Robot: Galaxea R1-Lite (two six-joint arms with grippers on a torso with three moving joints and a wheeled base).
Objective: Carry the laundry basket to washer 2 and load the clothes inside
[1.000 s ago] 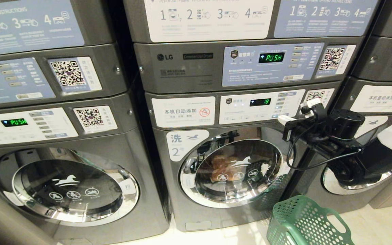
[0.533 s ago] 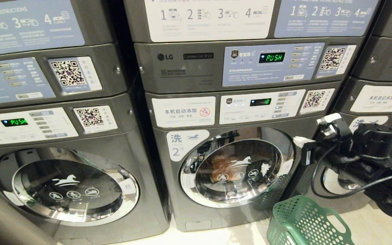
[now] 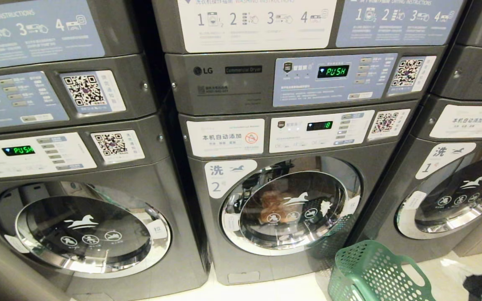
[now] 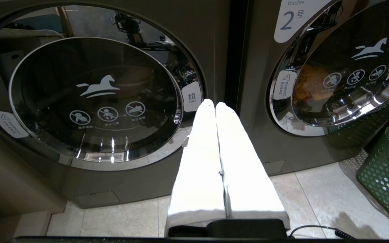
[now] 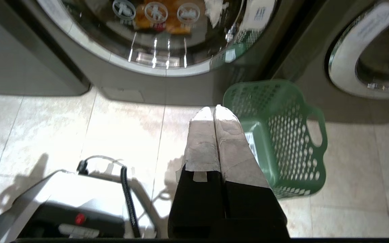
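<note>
Washer 2 [image 3: 220, 177] stands in the middle with its round glass door [image 3: 291, 205] closed. The clothes [image 3: 271, 205] show as a yellow-orange bundle behind the glass, also seen in the right wrist view [image 5: 162, 18]. The green laundry basket [image 3: 370, 271] sits on the floor at the washer's lower right, empty, with a white sticker [image 5: 251, 146] on its base. My right gripper [image 5: 213, 109] is shut, high over the floor beside the basket [image 5: 282, 135]. My left gripper [image 4: 214, 104] is shut and empty, hanging before the gap between washer 2 [image 4: 290, 20] and the machine to its left.
A like washer labelled 1 [image 3: 444, 161] stands to the right and another grey washer [image 3: 82, 230] to the left. Dryers [image 3: 232, 79] are stacked above. My own base with a coiled cable [image 5: 62, 202] is on the pale tiled floor [image 5: 46, 128].
My right arm has swung from washer 2's control panel up and to the right, almost out of the head view. The washers, the basket and the left arm have not moved.
</note>
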